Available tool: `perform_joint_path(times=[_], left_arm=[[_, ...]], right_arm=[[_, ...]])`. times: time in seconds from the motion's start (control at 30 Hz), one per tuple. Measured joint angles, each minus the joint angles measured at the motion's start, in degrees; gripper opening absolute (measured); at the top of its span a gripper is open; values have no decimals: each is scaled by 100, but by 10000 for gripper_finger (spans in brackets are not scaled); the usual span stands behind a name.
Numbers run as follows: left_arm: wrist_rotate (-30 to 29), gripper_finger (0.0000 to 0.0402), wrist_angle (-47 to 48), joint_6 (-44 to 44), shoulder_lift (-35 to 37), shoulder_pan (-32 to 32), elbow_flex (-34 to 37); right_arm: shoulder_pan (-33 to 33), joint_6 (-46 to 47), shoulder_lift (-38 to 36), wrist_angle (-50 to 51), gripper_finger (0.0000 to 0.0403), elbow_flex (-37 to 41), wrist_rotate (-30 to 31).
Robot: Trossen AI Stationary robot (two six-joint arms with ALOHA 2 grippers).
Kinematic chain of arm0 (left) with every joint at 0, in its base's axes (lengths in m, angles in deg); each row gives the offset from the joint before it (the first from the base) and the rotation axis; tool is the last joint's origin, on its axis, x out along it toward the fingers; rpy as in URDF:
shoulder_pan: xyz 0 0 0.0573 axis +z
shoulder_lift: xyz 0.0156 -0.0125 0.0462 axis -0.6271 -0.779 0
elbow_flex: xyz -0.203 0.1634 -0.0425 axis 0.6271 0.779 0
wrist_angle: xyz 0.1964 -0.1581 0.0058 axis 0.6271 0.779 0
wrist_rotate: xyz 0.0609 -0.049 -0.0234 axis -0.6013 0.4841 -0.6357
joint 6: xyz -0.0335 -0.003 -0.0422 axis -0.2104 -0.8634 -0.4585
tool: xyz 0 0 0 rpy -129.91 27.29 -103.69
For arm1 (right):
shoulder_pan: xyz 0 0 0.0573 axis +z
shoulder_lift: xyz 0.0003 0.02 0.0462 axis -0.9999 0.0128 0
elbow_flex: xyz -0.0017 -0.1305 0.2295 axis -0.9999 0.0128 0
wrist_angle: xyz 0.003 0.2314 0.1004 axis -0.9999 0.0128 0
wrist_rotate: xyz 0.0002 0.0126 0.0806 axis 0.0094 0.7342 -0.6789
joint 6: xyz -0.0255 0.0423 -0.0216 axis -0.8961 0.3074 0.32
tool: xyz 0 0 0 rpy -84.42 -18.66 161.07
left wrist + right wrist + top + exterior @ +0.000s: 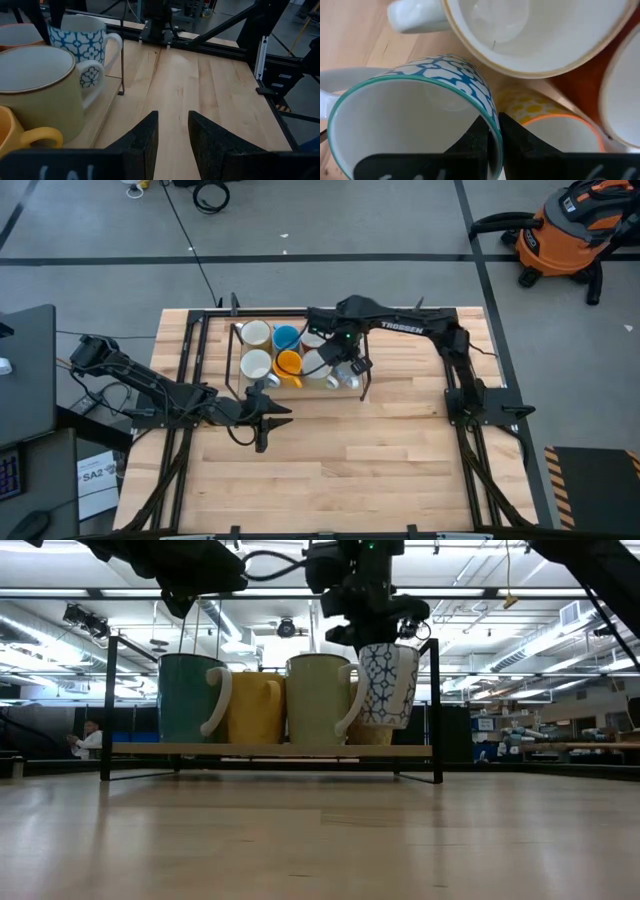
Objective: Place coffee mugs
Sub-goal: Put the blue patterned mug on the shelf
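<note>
**Holding a patterned mug over the rack**

Gripping item: right gripper (345, 370), fingers pinched on the rim of the blue-and-white patterned mug (386, 684), one finger inside and one outside the wall, as the right wrist view shows. The mug is upright at the right end of the rack (270, 750); in the low view its base looks slightly above the shelf, though contact cannot be settled.

Rack: low wooden shelf in a thin black wire frame, standing at the far middle of the wooden table (340, 470).

Mugs on the rack, high view: one cream mug (255, 334) at the back left, a dark teal mug (256, 365) with a pale inside in front of it, a blue mug (286, 338) beside the first, and an orange-yellow mug (289, 365) in front of the blue one. More pale mugs lie under the right arm and are partly hidden.

Idle item: left gripper (266, 417), on the table's left half just in front of the rack, empty, fingers parted with a narrow gap, seen in the left wrist view.

Background: a person (88, 738) seated far off in the room.
</note>
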Motion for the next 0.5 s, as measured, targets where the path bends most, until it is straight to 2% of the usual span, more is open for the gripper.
perform_joint_path(times=[0.5], left_arm=[[0, 112, -7, 2, 0, 1, 0]], right_arm=[[39, 2, 131, -89, 31, 0, -2]])
